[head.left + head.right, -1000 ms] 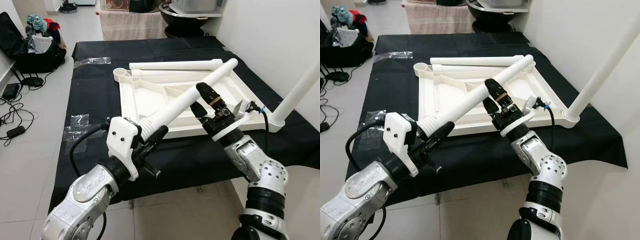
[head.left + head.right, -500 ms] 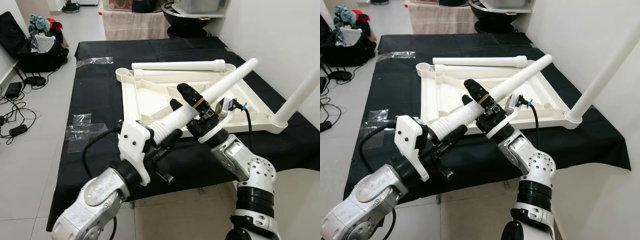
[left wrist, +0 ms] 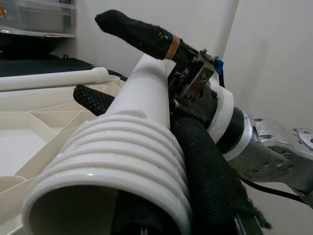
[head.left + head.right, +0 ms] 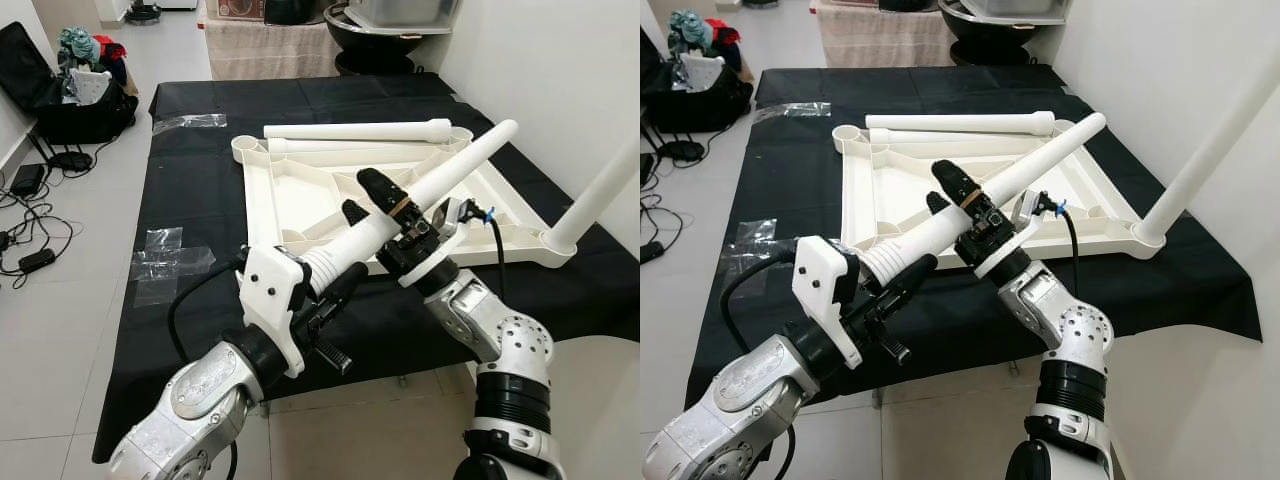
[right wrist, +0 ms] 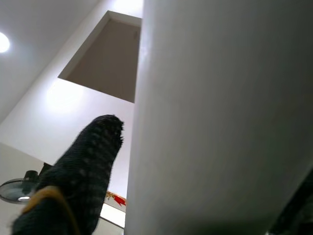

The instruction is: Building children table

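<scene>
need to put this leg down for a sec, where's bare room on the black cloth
The widest bare cloth lies left of the tabletop, between it and the tape. There is more bare cloth beyond the loose leg. The near edge is crowded: the left end effector grips the held leg there, and the right one is open around it. The right corner holds a fitted leg.

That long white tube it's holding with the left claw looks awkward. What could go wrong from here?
Two things, probably. The table leg is long, and its free end sticks out over the upturned tabletop; a swing could knock the loose leg lying along the far edge. Also, the left gripper holds only the ribbed end and the right gripper is open around the middle, so an uneven move might twist it loose.
</scene>
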`<state>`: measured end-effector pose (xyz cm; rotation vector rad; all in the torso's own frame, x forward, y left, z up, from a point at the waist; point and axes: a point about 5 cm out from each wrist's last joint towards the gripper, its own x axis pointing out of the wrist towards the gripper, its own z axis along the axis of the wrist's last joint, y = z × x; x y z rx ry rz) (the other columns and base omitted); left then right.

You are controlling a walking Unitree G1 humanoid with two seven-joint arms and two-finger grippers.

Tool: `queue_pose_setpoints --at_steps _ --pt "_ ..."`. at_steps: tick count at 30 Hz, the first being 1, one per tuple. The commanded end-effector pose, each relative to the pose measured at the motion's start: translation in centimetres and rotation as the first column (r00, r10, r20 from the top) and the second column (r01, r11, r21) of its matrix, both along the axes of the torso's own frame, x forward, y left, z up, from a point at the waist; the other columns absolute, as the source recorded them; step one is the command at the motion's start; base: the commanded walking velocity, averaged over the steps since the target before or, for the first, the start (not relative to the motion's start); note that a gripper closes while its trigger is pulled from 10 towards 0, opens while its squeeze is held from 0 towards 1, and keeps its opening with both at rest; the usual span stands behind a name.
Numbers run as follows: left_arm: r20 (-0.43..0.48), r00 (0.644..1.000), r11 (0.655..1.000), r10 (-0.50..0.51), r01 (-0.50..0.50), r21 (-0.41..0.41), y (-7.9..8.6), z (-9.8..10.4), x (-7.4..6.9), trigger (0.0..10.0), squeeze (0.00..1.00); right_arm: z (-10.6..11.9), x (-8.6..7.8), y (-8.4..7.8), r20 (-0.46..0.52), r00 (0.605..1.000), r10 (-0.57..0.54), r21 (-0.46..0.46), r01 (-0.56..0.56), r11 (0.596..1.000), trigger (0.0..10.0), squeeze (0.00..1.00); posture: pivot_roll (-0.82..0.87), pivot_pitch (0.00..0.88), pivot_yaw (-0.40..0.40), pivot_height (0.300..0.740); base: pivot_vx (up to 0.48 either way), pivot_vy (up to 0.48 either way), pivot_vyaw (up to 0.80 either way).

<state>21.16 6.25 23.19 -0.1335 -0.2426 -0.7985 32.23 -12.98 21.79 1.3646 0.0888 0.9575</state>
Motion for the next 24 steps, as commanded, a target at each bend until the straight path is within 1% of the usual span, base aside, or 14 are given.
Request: queue_pose_setpoints --at_steps 1,6,13,17,18,20,21,24 --pt "0.001 0.999 0.999 -0.053 0.053 -0.009 -0.8 0.1 -0.7 10.0 0.0 0.9 -0.1 0.5 0.041 0.999 0.035 0.009 -0.035 0.999 0.0 0.0 0.06 0.14 -0.097 0.74 0.0 0.0 0.0" --pt "-0.003 0.999 0.999 -0.048 0.048 -0.018 -0.6 0.2 -0.7 10.0 0.0 0.8 0.0 0.7 0.036 0.999 0.036 -0.008 -0.035 0.999 0.0 0.0 0.06 0.146 -0.095 0.74 0.0 0.0 0.0" --pt "-0.005 0.999 0.999 -0.044 0.044 -0.018 -0.6 0.1 -0.6 10.0 0.0 0.9 0.1 0.7 0.036 0.999 0.028 -0.004 -0.028 1.0 0.0 0.0 0.06 0.144 -0.095 0.74 0.0 0.0 0.0" --pt "-0.022 0.998 0.998 -0.051 0.051 -0.021 -0.7 0.0 -0.7 10.0 0.0 0.9 0.1 0.7 0.037 0.999 0.026 -0.006 -0.026 1.0 0.0 0.0 0.06 0.142 -0.096 0.74 0.0 0.0 0.0" --pt "-0.031 0.998 0.998 -0.053 0.053 -0.022 -0.7 -0.1 -0.8 10.0 0.0 0.9 0.1 0.6 0.036 0.999 0.026 -0.006 -0.026 1.0 0.0 0.0 0.06 0.142 -0.096 0.74 0.0 0.0 0.0" --pt "-0.094 0.994 0.998 -0.057 0.054 -0.032 -0.8 -0.7 -0.7 10.0 0.0 1.0 0.1 0.6 0.037 0.999 0.022 0.0 -0.022 1.0 0.0 0.0 0.06 0.139 -0.095 0.74 0.0 0.0 0.0" --pt "-0.116 0.992 0.998 -0.056 0.052 -0.035 -0.8 -1.0 -0.7 10.0 1.0 1.0 0.1 0.5 0.038 0.999 0.02 0.0 -0.02 1.0 0.0 0.0 0.06 0.134 -0.093 0.74 0.0 0.0 0.0" --pt "-0.136 0.989 0.998 -0.056 0.052 -0.028 -0.8 -1.4 -0.7 10.0 1.0 1.2 0.1 0.5 0.045 0.999 0.019 -0.001 -0.019 1.0 0.0 0.0 0.06 0.131 -0.093 0.74 0.0 0.0 0.0"
